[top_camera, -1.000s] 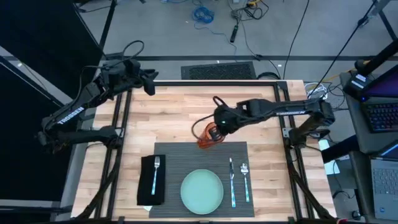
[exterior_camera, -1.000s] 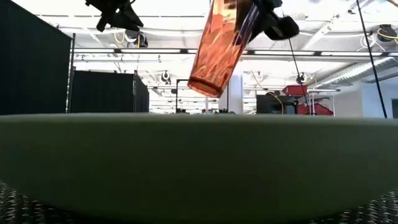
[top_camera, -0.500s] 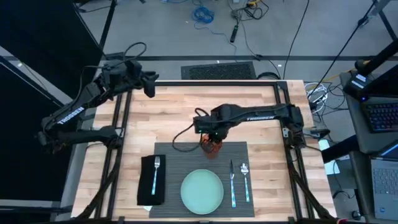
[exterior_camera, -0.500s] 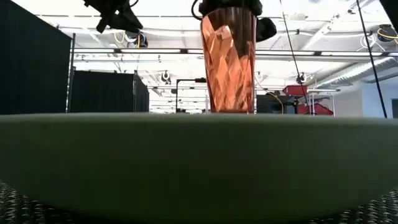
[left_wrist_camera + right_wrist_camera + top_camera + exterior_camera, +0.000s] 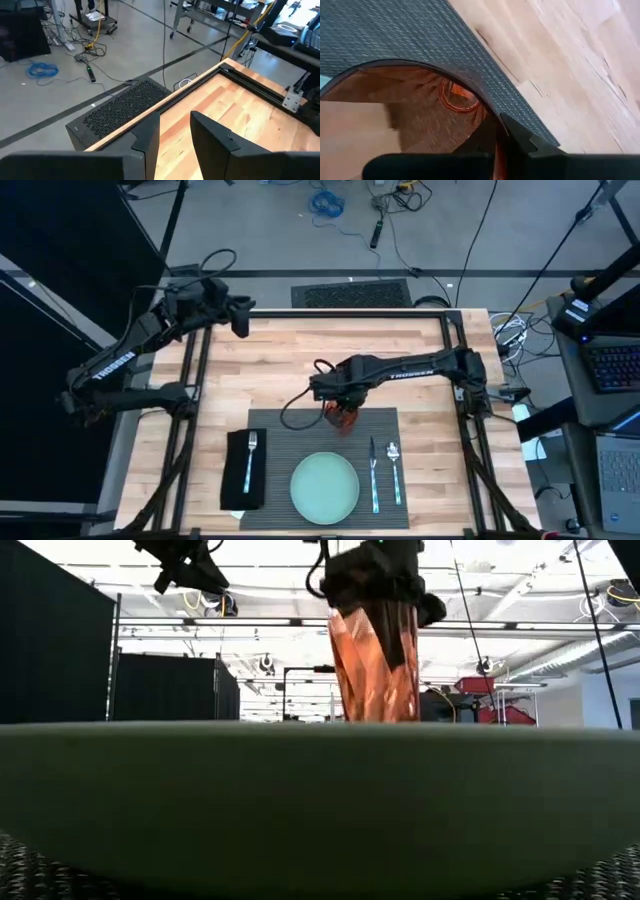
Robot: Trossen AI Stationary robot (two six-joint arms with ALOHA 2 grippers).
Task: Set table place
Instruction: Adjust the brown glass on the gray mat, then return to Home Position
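right tool (image 5: 338,402) was clamped on the rim of an orange cup (image 5: 343,418), upright over the far edge of the grey placemat (image 5: 280,430), which lay flat at the near middle of the wooden counter (image 5: 300,360), long axis running left to right, with plate (image 5: 324,486), napkin (image 5: 244,470) and cutlery on it. mat looked thin, soft and floppy, probably grippy from the ribs, best pinched at a bare edge or corner. left tool (image 5: 176,136) hung narrowly parted over the far left corner, holding nothing.

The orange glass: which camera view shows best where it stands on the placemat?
The high view: the orange glass sits at the placemat's far edge, under the right gripper. The low view hides its base behind the plate; the right wrist view looks inside; the left wrist view misses it.
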